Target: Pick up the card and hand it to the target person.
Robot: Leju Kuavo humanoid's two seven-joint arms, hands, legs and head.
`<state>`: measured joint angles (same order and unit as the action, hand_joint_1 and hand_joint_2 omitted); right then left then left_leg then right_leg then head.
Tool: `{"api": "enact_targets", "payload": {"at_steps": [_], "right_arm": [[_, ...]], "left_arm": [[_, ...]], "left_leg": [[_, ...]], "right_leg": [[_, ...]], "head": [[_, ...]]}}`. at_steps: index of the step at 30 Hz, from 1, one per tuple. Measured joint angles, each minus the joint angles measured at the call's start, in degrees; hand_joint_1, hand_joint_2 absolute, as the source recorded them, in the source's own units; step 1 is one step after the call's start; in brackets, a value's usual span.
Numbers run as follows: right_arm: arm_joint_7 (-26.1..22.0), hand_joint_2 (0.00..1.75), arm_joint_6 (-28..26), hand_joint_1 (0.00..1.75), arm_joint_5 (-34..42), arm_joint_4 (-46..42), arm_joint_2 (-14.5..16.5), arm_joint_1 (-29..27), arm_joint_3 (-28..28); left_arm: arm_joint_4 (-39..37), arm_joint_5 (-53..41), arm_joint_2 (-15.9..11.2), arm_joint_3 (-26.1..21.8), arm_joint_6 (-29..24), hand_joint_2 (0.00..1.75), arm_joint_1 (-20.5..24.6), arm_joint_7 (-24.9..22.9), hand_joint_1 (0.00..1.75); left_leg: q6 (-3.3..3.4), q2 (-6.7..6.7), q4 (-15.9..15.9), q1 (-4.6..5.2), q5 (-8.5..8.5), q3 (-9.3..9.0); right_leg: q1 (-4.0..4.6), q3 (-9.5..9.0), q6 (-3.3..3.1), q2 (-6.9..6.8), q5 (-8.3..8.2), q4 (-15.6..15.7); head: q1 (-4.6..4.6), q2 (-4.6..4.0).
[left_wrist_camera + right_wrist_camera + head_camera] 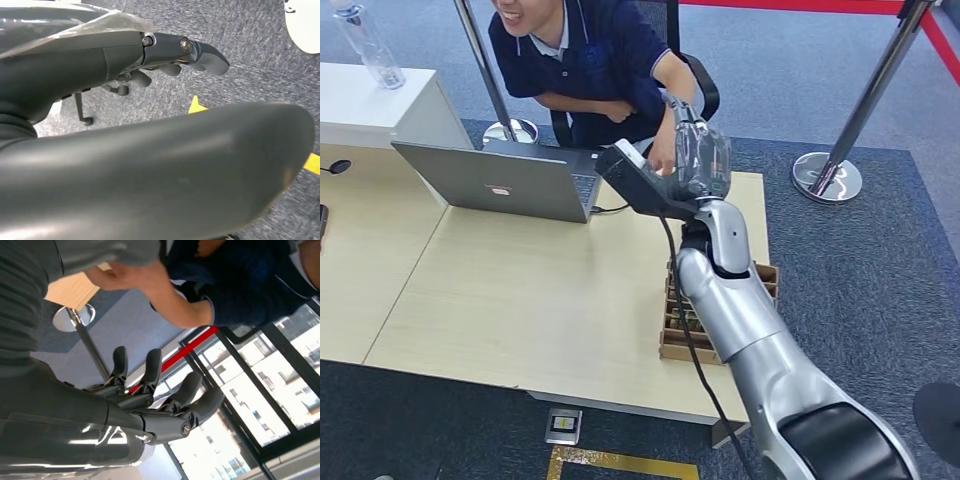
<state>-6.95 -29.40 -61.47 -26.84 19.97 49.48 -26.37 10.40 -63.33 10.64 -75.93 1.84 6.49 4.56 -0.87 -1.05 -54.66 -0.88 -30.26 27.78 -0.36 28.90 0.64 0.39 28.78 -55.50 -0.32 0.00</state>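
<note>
Head view has the right hand (697,160) stretched out over the far edge of the table (531,300), right up against the seated person's hand (663,150), which looks to me like the handover spot. In the right wrist view its fingers (158,390) are spread and loosely curled with nothing in them, and I can't spot the card anywhere. The left hand (170,55) hangs over the carpet, fingers a bit curled, holding nothing.

My right arm reaches out far, my right hand (697,155) open. My left hand (177,55) hangs down, fingers loose.
</note>
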Motion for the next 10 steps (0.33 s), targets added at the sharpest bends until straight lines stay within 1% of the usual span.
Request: {"api": "enact_targets", "payload": {"at_steps": [3,7,9,10], "right_arm": [[-2.67,1.75,1.36,0.00,1.97,-7.96,-1.09,-5.09,0.85],[-6.36,1.75,5.39,0.00,5.87,-25.46,-4.40,-17.25,2.36],[-8.09,1.75,6.20,0.00,7.59,-34.20,-6.27,-23.71,3.58],[-8.52,1.75,6.29,0.00,8.02,-36.33,-6.73,-25.30,3.90]], "left_arm": [[0.00,0.68,0.00,-0.13,0.00,0.00,-0.07,0.54,0.00],[0.00,1.50,0.00,-0.55,0.07,0.00,-0.42,0.63,0.00],[0.00,1.85,-0.01,-0.87,0.09,0.00,-0.56,0.62,0.00],[0.00,1.93,-0.01,-0.97,0.09,0.00,-0.59,0.62,0.00]], "left_leg": [[0.01,-0.04,0.00,-0.02,-0.01,0.00],[0.04,-0.09,0.00,-0.03,-0.11,0.02],[0.07,-0.12,0.00,-0.03,-0.17,0.03],[0.07,-0.13,0.00,-0.02,-0.18,0.04]], "right_leg": [[0.01,-0.02,0.02,0.00,0.02,0.06],[0.02,-0.04,0.06,0.00,0.07,0.13],[0.02,-0.05,0.07,0.00,0.10,0.16],[0.02,-0.04,0.07,0.00,0.11,0.17]], "head": [[-0.01,0.00],[0.01,0.00],[0.01,0.00],[0.00,0.00]]}}
